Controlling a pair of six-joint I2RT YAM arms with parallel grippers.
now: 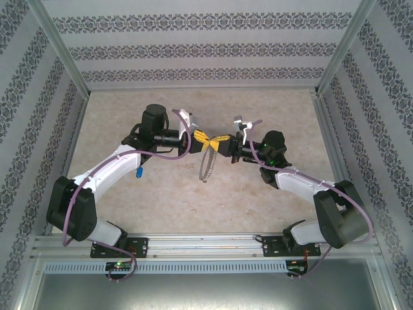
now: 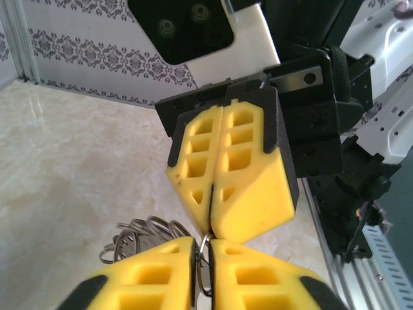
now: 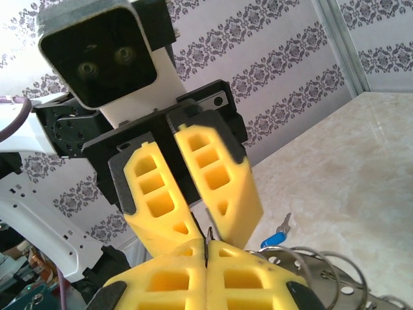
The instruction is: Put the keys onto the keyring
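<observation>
Both grippers meet tip to tip above the middle of the table. My right gripper (image 1: pixel 217 140) (image 3: pixel 206 250) is shut on the thin wire of the keyring (image 1: pixel 206 169) (image 3: pixel 326 268). The ring's silvery coils and chain hang below the fingers, off the table. My left gripper (image 1: pixel 203 139) (image 2: pixel 205 250) has its jaws slightly parted, and the same wire (image 2: pixel 205 271) stands in the narrow gap between them. The key (image 1: pixel 139 172) (image 3: pixel 272 239), with a blue head and a short silvery blade, lies on the table beside my left arm, apart from both grippers.
The beige tabletop (image 1: pixel 193 206) is walled by patterned panels (image 1: pixel 193 45) at the back and both sides, with aluminium posts at the corners. A metal rail (image 1: pixel 206 244) carries both arm bases at the near edge.
</observation>
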